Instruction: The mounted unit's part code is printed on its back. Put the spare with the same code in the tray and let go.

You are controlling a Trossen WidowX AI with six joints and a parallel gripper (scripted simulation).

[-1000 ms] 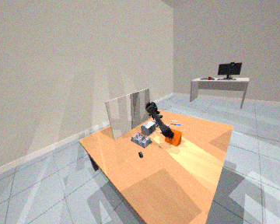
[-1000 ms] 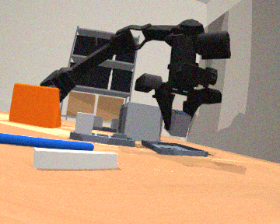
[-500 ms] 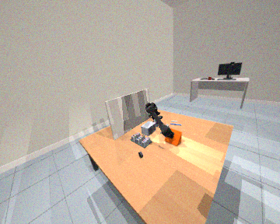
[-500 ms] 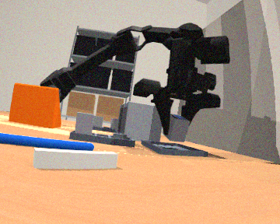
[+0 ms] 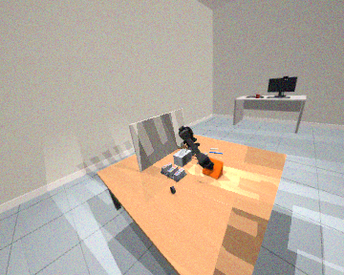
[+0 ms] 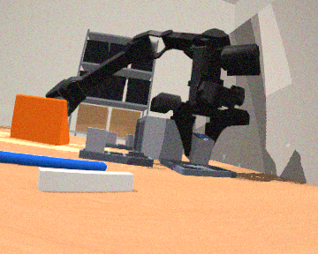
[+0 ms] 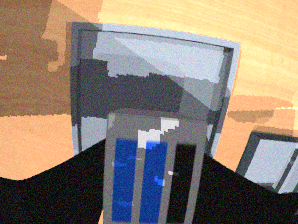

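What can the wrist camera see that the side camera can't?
Only the wrist view shows the stripes on the spare: two blue, one black, and the tray from above. Only the exterior view shows the whole arm, the orange block, the blue rod and the white bar. Both show the gripper shut on the spare above the tray.

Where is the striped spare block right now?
Gripper grips the spare block low over the dark tray, right of the grey mounted unit in the exterior view.
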